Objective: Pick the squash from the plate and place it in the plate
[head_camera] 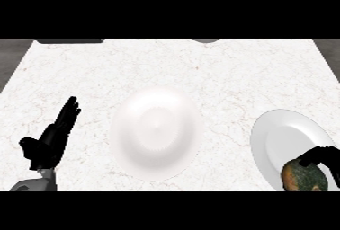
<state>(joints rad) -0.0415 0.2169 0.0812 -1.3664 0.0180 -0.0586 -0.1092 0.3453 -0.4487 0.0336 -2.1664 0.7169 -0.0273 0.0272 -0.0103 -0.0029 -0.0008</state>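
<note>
Squash [305, 179]: lies low on the right plate [279, 134], near its close rim, mottled green and brown; not yet lifted, by the look of it.
Right hand [323, 158]: arched over the squash from behind, fingers [306, 158] curled round its top edge; seems placed to close the grasp for the pick.
Left hand [51, 137]: at the left side of the table [172, 63], fingers straight and pointing up, holding nothing; resting clear of the work.
Middle plate [157, 134]: bare, between the two hands; likely the place meant for the squash.
Count: two plates, one squash, two hands.
Far edge: two grey shapes, cut off, cannot tell what.
</note>
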